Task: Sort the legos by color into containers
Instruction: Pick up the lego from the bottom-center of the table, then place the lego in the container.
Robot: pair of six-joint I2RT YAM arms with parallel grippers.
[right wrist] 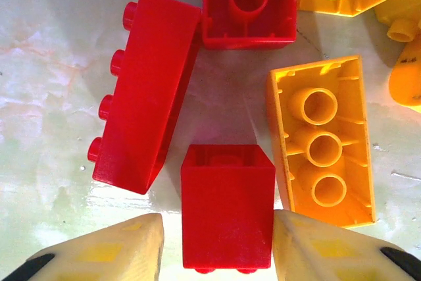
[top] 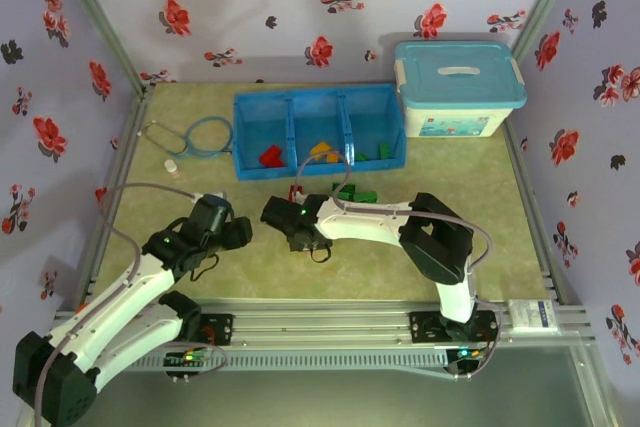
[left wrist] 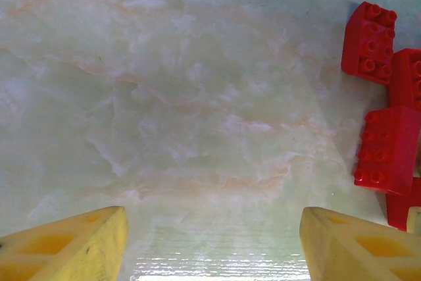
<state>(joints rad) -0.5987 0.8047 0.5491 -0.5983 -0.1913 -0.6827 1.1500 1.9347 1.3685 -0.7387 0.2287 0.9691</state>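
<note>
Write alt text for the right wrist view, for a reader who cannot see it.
A small red brick sits between the open fingers of the right gripper, with a gap between it and one finger. Around it on the marbled table lie a long red brick on its side, an upturned red brick and an upturned orange-yellow brick.

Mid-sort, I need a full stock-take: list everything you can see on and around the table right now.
tray: one, translucent blue, three compartments, far centre
tray legos: few each; red ones left compartment, orange-yellow ones middle, green ones right
loose green legos: few, in front of tray
loose red legos: several, around right pincer
loose orange-yellow legos: several, beside those
bin: one, white, light-blue lid, right of tray
stethoscope: one, blue-grey, left of tray
left pincer: yellow fingers, open over bare table
right pincer: open, straddling a red lego
</note>
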